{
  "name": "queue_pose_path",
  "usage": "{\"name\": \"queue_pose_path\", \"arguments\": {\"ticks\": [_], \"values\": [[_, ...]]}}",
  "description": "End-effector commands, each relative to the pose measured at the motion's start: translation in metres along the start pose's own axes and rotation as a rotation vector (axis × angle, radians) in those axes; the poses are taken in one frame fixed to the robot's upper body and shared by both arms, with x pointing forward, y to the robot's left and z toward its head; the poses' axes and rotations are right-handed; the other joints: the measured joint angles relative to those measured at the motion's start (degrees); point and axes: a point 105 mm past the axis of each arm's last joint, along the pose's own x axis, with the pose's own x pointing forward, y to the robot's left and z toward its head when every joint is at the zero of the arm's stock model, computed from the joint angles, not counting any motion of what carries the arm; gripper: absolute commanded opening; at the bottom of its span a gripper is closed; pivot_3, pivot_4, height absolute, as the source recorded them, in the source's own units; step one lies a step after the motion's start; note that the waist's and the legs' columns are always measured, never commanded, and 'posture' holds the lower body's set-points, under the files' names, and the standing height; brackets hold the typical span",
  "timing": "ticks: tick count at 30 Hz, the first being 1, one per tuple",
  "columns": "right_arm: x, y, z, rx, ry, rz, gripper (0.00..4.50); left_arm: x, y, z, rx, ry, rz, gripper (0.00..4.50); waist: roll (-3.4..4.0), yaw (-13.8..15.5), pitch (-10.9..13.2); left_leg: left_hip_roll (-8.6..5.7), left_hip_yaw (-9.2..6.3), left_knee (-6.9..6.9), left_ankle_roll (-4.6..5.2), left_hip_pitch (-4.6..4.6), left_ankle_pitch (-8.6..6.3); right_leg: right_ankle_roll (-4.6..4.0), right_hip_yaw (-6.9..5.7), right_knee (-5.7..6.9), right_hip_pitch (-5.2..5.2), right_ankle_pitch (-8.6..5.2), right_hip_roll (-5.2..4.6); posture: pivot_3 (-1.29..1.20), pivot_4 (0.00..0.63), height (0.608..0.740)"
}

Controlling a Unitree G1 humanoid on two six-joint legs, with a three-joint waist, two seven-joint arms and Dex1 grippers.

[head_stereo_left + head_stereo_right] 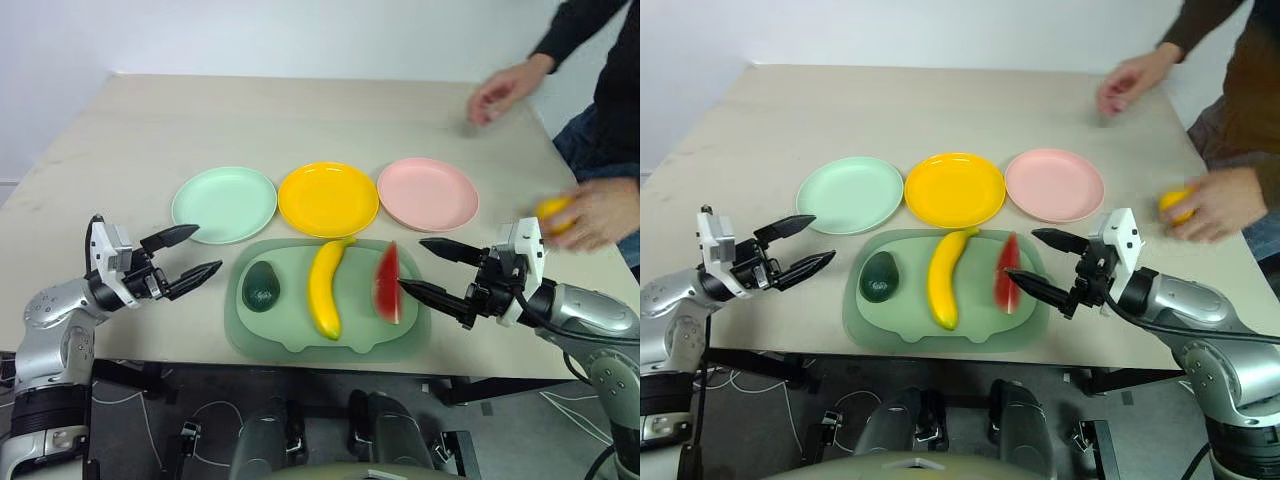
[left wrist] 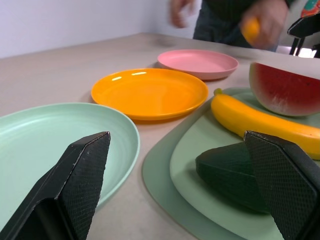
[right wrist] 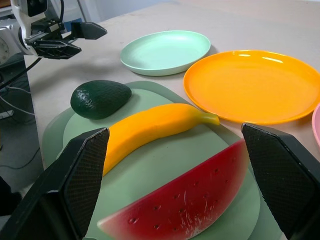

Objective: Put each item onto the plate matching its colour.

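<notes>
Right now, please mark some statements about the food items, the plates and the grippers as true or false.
1. The banana lies on the yellow plate. False: it lies on the pale green tray.
2. The watermelon wedge is on the tray. True.
3. Both the left gripper and the right gripper are open. True.
4. The avocado sits on the mint green plate. False: it is on the tray.
</notes>
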Motion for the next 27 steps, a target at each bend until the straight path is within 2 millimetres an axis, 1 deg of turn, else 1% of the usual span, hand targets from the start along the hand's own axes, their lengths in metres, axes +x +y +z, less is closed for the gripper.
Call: {"name": "queue_pose_path", "arguments": {"ticks": [1,8,12,15,16,18,20,24,27], "values": [[-0.003,0.001,0.011,-0.034,-0.027,0.005,4.50,0.004,-0.003,0.008,0.039,-0.016,-0.018,4.49,0.00,0.0,0.0,0.00,0.00,0.00,0.00,0.00,0.00,0.00,0.00,0.00,0.00,0.00,0.00,0.00,0.150,0.696],[-0.004,0.000,0.013,-0.039,-0.031,-0.005,4.50,0.011,-0.009,0.007,0.032,-0.024,-0.031,4.49,0.00,0.0,0.0,0.00,0.00,0.00,0.00,0.00,0.00,0.00,0.00,0.00,0.00,0.00,-0.01,0.00,0.150,0.696],[-0.006,0.001,0.012,-0.040,-0.010,-0.027,4.50,0.019,-0.009,0.006,0.022,-0.042,-0.042,4.49,0.00,0.0,0.0,0.00,0.00,0.00,0.00,0.00,0.00,0.00,0.00,0.00,0.00,0.00,-0.01,0.00,0.150,0.696],[-0.012,0.001,0.012,-0.022,0.009,-0.038,4.50,0.027,-0.016,0.004,0.014,-0.054,-0.065,4.49,0.00,0.1,0.0,-0.01,0.00,0.00,0.00,0.00,0.00,0.00,0.00,0.00,0.01,0.00,-0.02,0.00,0.150,0.696],[-0.015,-0.001,0.010,-0.017,0.031,-0.049,4.50,0.032,-0.020,0.005,0.013,-0.059,-0.074,4.49,0.00,0.1,0.0,-0.01,0.00,0.00,0.00,0.00,0.00,-0.01,0.00,-0.01,0.02,0.01,-0.02,0.00,0.150,0.696],[-0.017,-0.005,0.002,-0.022,0.089,-0.083,4.50,0.039,-0.023,0.005,0.005,-0.072,-0.086,4.49,0.00,0.1,0.0,-0.01,0.00,0.00,0.01,-0.01,-0.01,0.00,0.00,-0.01,0.02,0.01,-0.01,0.00,0.150,0.696],[-0.020,-0.009,0.000,-0.023,0.112,-0.106,4.50,0.045,-0.027,0.003,0.000,-0.075,-0.094,4.49,0.00,0.0,0.0,-0.01,0.00,0.00,0.01,0.00,0.00,-0.01,0.00,-0.01,0.02,0.01,-0.01,0.00,0.150,0.696],[-0.019,-0.009,0.007,-0.017,0.093,-0.128,4.50,0.048,-0.033,0.010,-0.011,-0.080,-0.116,4.49,0.00,0.0,0.0,0.00,0.00,0.00,0.01,0.00,0.00,0.01,0.00,-0.01,0.02,0.01,0.00,0.00,0.150,0.696],[-0.022,-0.010,0.009,-0.010,0.097,-0.139,4.50,0.048,-0.036,0.013,-0.010,-0.078,-0.130,4.49,0.00,0.0,0.0,0.00,0.00,0.00,0.01,0.00,0.00,0.01,0.00,0.00,0.02,0.01,0.02,0.00,0.150,0.696]]}}
